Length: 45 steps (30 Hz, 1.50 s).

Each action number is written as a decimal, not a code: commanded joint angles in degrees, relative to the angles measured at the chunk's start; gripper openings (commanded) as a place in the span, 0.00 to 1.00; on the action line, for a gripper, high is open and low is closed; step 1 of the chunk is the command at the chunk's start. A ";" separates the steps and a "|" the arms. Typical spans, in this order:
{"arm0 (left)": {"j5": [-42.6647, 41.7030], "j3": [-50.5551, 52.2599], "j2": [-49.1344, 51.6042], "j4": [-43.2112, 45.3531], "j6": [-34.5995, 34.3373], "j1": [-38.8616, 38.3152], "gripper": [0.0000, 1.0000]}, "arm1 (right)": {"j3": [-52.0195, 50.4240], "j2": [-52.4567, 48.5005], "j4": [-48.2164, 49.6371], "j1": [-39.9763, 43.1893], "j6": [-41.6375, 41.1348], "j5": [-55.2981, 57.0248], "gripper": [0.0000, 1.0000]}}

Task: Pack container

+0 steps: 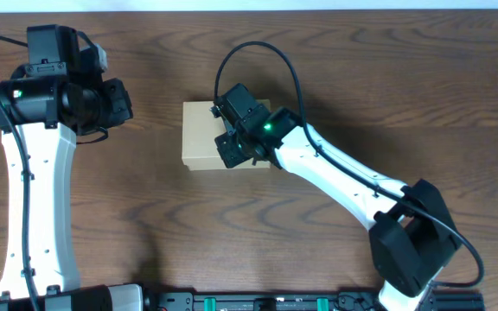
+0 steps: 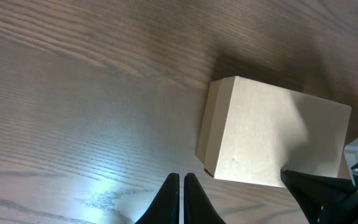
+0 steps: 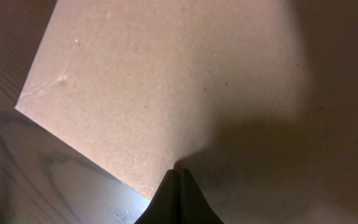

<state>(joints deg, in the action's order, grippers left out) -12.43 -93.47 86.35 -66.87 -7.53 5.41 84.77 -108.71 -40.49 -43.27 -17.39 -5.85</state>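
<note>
The container is a plain tan cardboard box with its lid down, standing mid-table. It shows at the right of the left wrist view and fills the right wrist view. My right gripper is shut, its fingertips down on the box's top near an edge; I cannot tell whether they press on it. My left gripper is shut and empty, over bare table to the left of the box, apart from it.
The wooden table carries nothing else that I can see. The right arm's black cable loops above the box. A black rail runs along the front edge.
</note>
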 commanded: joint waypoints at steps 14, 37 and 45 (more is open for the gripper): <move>2.73 -1.22 -1.55 -0.24 -0.22 -0.17 0.96 | 0.09 5.44 3.61 -0.70 7.76 0.50 0.64; 5.03 16.74 -28.33 -3.54 4.37 1.75 0.95 | -21.51 49.79 -8.90 21.66 19.78 -4.07 0.99; 0.81 33.35 -50.29 2.89 4.11 1.75 0.95 | -40.59 80.11 -13.27 24.87 13.60 -1.36 0.99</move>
<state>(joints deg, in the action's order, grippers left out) -9.78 -61.47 38.72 -65.14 -4.01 6.98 46.02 -32.32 -53.36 -18.96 -1.54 -8.91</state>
